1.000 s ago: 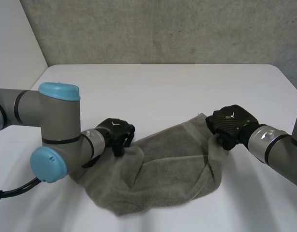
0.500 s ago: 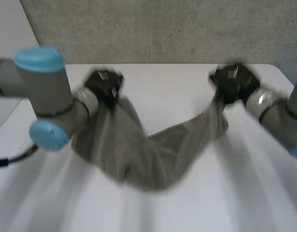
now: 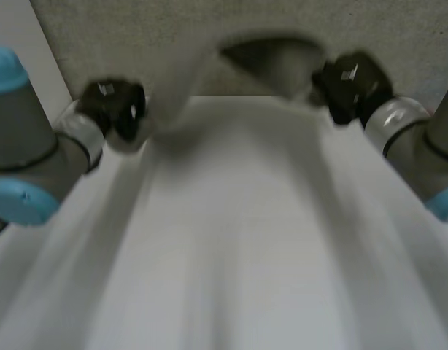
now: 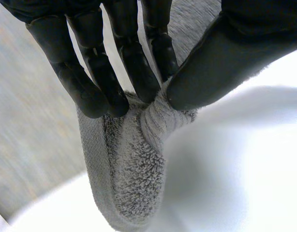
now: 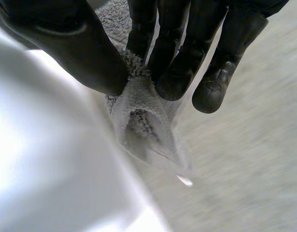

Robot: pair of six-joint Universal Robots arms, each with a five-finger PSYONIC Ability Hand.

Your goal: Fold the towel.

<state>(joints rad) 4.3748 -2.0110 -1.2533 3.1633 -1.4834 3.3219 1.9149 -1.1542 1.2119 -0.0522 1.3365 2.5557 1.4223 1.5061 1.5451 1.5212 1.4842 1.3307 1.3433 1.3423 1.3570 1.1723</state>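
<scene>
Fingers [image 4: 134,72] and thumb of the left hand [image 4: 245,53] pinch a bunch of grey towel [image 4: 134,169]; the right hand [image 5: 81,48] clamps another bunch likewise. In the head view the hands sit upper left and upper right, the towel seemingly a blur between them

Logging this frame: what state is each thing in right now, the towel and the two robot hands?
towel: held up between the two hands, bunched where each one pinches it.
left robot hand: shut on the towel, a bunched fold pinched between fingers and thumb.
right robot hand: shut on the towel, a bunched fold pinched between thumb and fingers.
</scene>
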